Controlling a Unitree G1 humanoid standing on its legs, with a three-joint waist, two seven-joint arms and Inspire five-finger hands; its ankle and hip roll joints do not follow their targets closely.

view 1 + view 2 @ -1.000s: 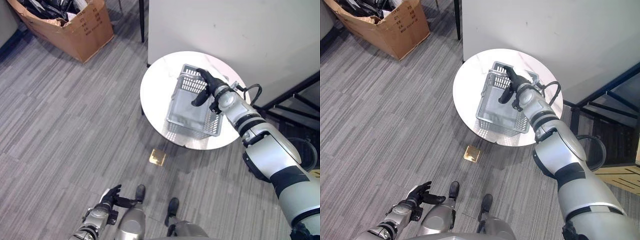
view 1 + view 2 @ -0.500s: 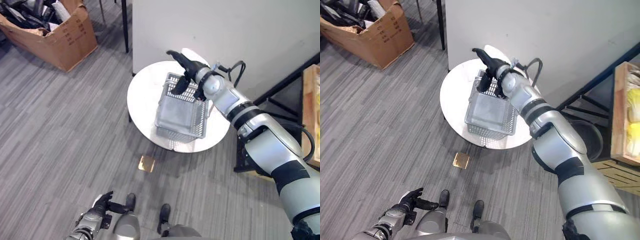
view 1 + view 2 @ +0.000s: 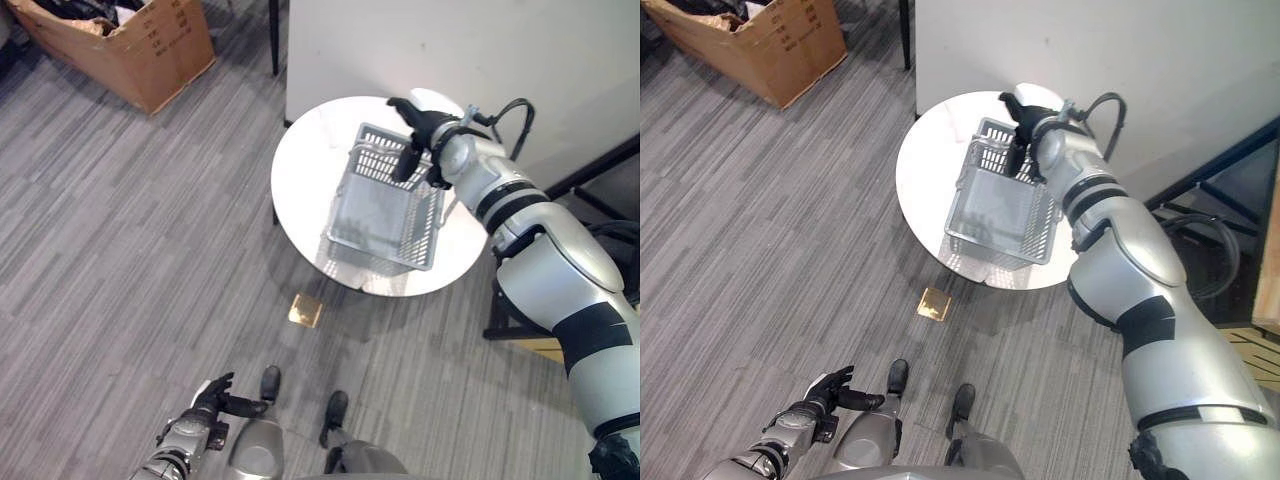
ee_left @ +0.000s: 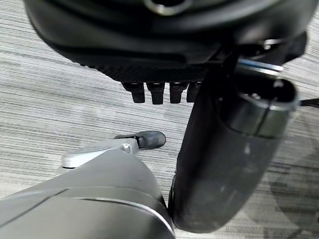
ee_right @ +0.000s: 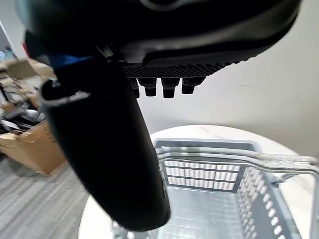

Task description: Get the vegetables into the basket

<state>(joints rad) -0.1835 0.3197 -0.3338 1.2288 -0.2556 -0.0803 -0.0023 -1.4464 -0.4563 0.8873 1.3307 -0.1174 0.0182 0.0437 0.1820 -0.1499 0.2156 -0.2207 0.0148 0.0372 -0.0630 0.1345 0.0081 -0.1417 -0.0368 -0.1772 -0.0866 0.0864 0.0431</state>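
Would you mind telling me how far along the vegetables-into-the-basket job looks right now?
Nothing looks done: the grey basket on the round white table appears empty, with no vegetables visible. In hand: the right hand hangs open above the basket's far rim, holding nothing; the left hand hangs open at about table-top height. Left: finding the vegetables and loading all of them.

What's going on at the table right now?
The right hand is stretched out above the far rim of the grey basket, which sits on the round white table. Its fingers look relaxed and hold nothing. The basket looks empty, with no vegetables in it. The left hand hangs by the robot's side over the floor, open and idle. A cardboard box stands on the floor beyond the table.
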